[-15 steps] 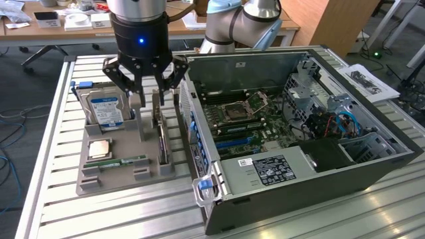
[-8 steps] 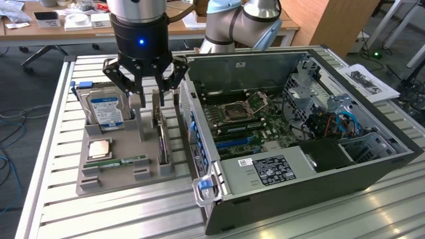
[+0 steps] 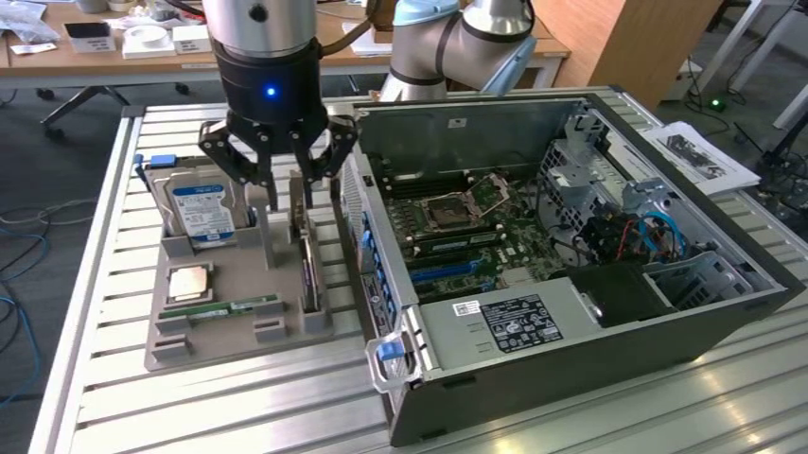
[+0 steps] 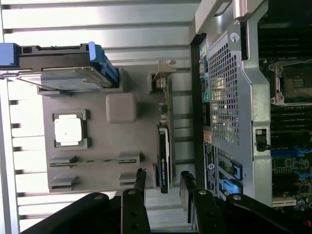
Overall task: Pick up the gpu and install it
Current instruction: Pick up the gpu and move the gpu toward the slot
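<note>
Claw [image 3: 283,189]: open, fingers [image 4: 141,183] apart with a clear gap, holding nothing; hanging well above the holder, straight above the card.
Gpu [image 3: 307,257]: standing on its long edge in a slot of the grey holder [image 3: 170,345], on the side nearest the computer case [image 3: 707,312]; not lifted yet.
Gpu in the wrist view [image 4: 163,146]: seen from above as a thin line, black cooler block on one face, silver bracket at the end away from the claw [image 4: 163,183]; near end lined up with the gap between the two fingers, touching neither as far as can be seen.
Hard drive [image 3: 202,213]: upright in the holder, blue label facing out, on the exterior view's left of the claw.
Processor chip [image 3: 189,282]: flat in a square pocket of the holder.
Memory stick [image 3: 234,307]: lying in a long slot just beside the chip.
Computer case: open on its side, motherboard [image 3: 467,227] visible inside, just beside the holder on the exterior view's right.
Surface [image 3: 127,397]: ribbed metal slats, carrying holder and case.
</note>
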Controlling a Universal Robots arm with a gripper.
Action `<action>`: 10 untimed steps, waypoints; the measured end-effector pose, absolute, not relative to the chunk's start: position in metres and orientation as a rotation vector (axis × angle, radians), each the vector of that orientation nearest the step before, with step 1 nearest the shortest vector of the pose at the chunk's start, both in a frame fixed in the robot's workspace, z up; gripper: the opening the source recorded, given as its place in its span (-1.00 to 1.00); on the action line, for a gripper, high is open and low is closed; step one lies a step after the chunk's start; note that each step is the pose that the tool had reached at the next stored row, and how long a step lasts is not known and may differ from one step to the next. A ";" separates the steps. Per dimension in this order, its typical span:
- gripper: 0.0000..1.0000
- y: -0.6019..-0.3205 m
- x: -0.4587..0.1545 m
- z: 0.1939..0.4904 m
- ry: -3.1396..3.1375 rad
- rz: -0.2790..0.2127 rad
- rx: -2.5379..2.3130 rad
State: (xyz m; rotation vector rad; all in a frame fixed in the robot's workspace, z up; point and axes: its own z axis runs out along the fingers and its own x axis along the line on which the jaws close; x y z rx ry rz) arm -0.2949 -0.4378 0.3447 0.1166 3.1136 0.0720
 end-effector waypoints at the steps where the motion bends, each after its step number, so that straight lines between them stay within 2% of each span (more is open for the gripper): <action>1: -0.17 -0.438 -0.295 0.343 3.114 0.072 0.117; 10: -0.17 -0.438 -0.295 0.332 3.114 0.072 0.117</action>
